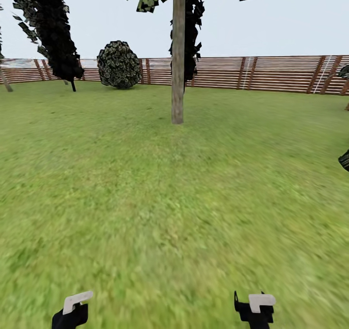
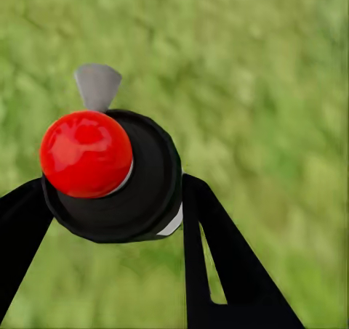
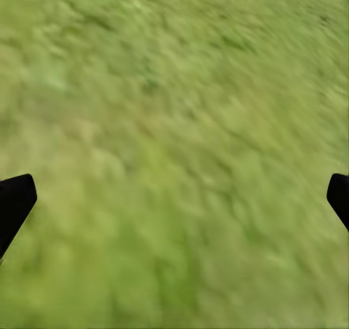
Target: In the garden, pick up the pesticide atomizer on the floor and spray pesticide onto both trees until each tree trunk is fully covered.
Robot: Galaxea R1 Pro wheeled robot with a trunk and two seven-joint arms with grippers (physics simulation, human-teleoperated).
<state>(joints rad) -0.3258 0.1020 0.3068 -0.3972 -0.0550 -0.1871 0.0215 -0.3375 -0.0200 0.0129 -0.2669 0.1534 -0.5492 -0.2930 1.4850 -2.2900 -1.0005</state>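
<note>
The pesticide atomizer (image 2: 116, 176) is a black round body with a glossy red knob and a grey nozzle. My left gripper (image 2: 109, 198) is shut on it, one black finger on each side of the body, above the grass floor (image 2: 276, 89). In the head view the left gripper (image 1: 72, 312) sits low at the left and the right gripper (image 1: 256, 308) low at the right. One tree (image 1: 178, 53) stands straight ahead across the lawn, its trunk pale, bare and far off. My right gripper (image 3: 174, 198) is open over bare grass.
A brown slat fence (image 1: 271, 73) closes the far side of the garden. A black conifer (image 1: 51, 28) and a round bush (image 1: 118, 65) stand at the back left. A dark object (image 1: 344, 160) pokes in at the right edge. Open grass (image 1: 174, 198) lies between me and the tree.
</note>
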